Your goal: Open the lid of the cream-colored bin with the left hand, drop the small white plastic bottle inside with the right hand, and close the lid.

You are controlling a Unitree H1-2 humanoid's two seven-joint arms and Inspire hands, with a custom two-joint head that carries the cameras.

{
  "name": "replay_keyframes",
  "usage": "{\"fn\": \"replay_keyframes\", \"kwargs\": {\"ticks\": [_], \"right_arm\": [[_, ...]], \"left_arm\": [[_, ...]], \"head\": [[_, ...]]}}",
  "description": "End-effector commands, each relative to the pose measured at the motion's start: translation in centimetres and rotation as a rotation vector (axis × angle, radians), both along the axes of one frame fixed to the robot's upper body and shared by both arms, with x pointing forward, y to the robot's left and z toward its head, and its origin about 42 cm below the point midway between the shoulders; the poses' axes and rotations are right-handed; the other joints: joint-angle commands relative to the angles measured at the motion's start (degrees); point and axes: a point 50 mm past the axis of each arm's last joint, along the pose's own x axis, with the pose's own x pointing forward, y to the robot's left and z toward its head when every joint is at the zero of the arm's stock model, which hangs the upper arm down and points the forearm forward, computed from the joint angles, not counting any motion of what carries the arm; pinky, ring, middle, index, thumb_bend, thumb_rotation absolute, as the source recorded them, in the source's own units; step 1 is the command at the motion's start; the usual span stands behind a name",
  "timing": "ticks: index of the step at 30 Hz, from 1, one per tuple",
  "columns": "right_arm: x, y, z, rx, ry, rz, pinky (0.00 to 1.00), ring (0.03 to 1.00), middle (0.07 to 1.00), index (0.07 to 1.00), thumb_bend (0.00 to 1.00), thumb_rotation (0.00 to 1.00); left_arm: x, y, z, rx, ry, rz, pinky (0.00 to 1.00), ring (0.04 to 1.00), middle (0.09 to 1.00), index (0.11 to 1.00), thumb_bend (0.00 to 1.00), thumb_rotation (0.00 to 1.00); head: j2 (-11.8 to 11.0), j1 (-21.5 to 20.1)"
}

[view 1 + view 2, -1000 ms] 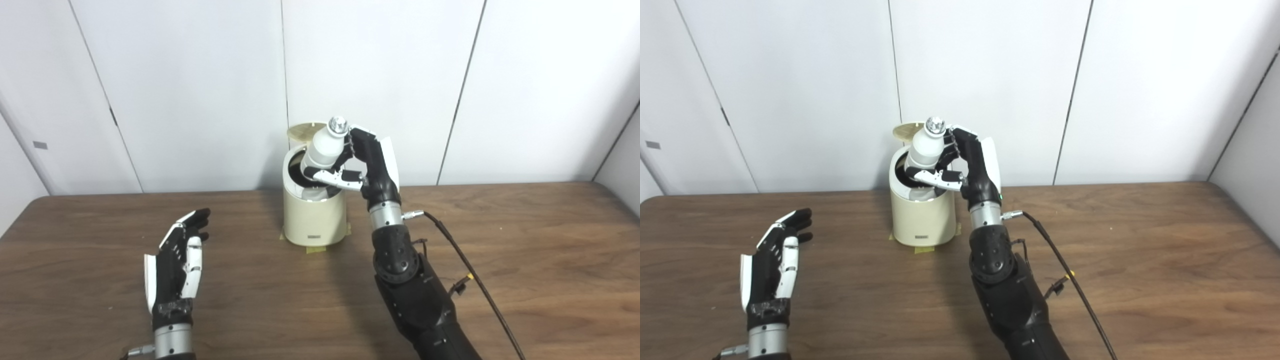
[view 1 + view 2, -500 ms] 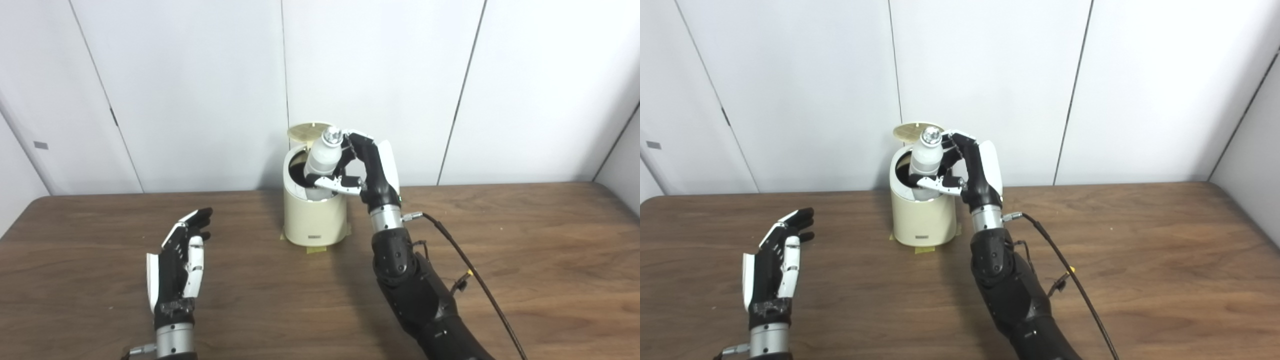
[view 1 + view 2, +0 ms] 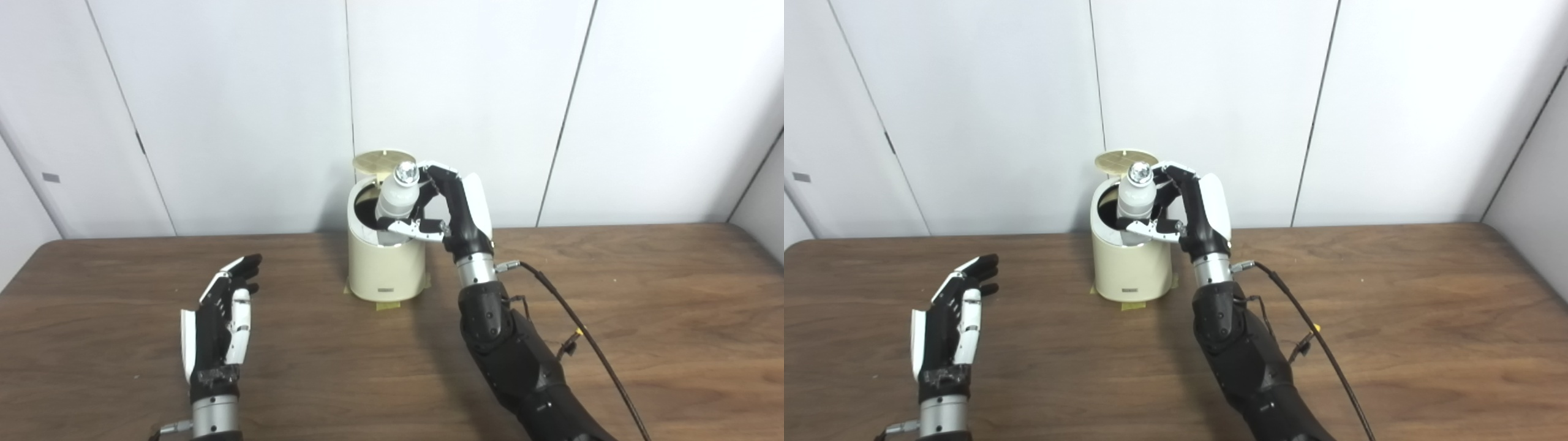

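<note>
Lower than a second ago, the one small white plastic bottle (image 3: 397, 199) with its shiny silver cap is now sinking base-first into the mouth of the single cream-colored cylindrical bin (image 3: 386, 260), its lower part already dipping below the rim while its upper half is still showing above. The right hand (image 3: 450, 208) is wrapping its black-and-white fingers (image 3: 1176, 180) around the bottle's right side and pinching it, with the thumb crossing in front near the rim; this hand has come down and slightly leftward with the bottle. The bin's one round tan lid (image 3: 383, 161) is standing flipped up behind the opening, leaving the dark interior showing. The bin is sitting at the far middle of the brown wooden table (image 3: 643, 318), on strips of yellowish tape (image 3: 387, 304) peeking out at its base. One black cable (image 3: 582, 343) is trailing from the right wrist across the tabletop. The left hand (image 3: 218, 321) is hovering well apart from the bin at the near left, holding nothing, its fingers loosely spread and pointing away from the robot, hardly shifted from before.
</note>
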Motion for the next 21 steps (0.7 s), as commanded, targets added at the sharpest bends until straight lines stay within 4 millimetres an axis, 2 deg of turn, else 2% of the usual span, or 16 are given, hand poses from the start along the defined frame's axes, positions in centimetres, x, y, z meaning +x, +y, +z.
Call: {"fn": "replay_keyframes", "kwargs": {"ticks": [1,14,21], "right_arm": [[0.76,0.17,2.72,0.0,-0.108,0.028,0.36,0.421,0.499,0.498,0.52,0.0],[0.79,-0.07,2.22,0.008,-0.108,0.037,0.35,0.416,0.498,0.499,0.52,0.0],[0.73,0.2,2.25,0.006,-0.084,0.023,0.42,0.454,0.511,0.473,0.52,0.0]], "left_arm": [[-0.79,-0.68,-1.16,0.01,0.014,-0.005,0.72,0.787,0.783,0.75,0.1,0.79],[-0.81,-0.69,-1.16,0.014,0.017,0.0,0.72,0.786,0.781,0.75,0.09,0.77],[-0.8,-0.68,-1.18,0.012,0.016,-0.002,0.72,0.786,0.783,0.751,0.11,0.78]], "head": [[0.0,0.0],[0.2,0.0],[0.2,0.1]]}}
